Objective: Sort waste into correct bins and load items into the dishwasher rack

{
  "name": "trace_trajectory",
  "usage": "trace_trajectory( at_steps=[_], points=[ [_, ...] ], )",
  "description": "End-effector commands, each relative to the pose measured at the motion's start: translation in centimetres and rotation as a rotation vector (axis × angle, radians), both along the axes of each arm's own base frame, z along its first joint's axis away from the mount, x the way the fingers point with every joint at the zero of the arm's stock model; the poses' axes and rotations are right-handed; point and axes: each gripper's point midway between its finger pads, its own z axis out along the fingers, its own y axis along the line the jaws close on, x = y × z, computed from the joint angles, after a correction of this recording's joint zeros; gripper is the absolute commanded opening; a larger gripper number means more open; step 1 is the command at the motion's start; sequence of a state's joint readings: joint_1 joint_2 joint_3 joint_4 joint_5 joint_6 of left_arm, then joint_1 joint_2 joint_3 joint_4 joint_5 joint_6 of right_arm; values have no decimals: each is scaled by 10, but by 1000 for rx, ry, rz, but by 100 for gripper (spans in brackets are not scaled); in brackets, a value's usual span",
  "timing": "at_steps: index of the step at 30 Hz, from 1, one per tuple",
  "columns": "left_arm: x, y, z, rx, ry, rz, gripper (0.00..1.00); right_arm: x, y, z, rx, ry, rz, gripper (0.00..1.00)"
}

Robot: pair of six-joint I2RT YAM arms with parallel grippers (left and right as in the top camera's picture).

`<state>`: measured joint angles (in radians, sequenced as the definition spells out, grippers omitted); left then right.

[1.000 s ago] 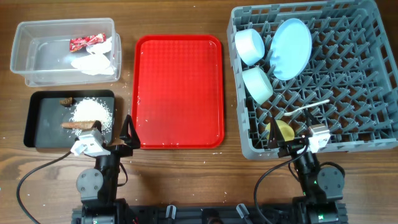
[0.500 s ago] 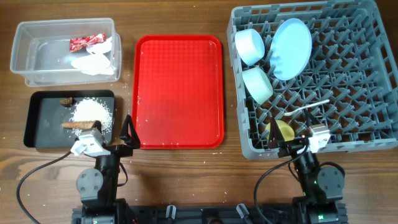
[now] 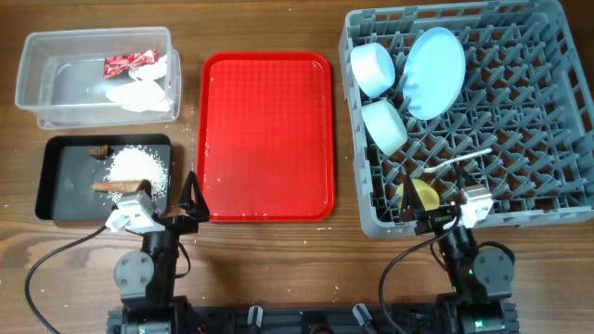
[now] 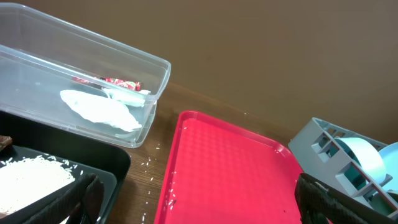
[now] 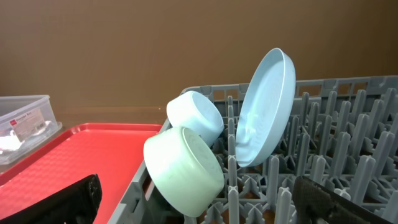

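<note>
Rack at 3 o'clock carries two bowls, plate, spoon and yellow cup. We see wrapper and paper in the clear tub at 10 o'clock, rice (plus stick and scrap) in the black tray at 8. Left gripper and right gripper gape wide, holding nothing

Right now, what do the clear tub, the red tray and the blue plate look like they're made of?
Clear tub: thin see-through plastic, since the table shows through it. Red tray: probably hard plastic, with a fine textured, slightly glossy surface. Blue plate: smooth and matte, likely plastic or melamine; ceramic cannot be ruled out.
</note>
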<state>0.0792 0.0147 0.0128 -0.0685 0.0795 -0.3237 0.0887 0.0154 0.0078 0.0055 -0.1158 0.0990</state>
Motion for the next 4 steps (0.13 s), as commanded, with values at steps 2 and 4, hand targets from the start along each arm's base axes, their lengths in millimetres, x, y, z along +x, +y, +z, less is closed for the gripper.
trace_trajectory(
  at_steps=[2, 4],
  points=[
    [0, 0, -2, 2, -1, 1, 100, -1, 1, 2, -16, -16, 5, 100],
    [0, 0, -2, 2, -1, 1, 100, -1, 1, 2, -16, -17, 6, 100]
  ],
)
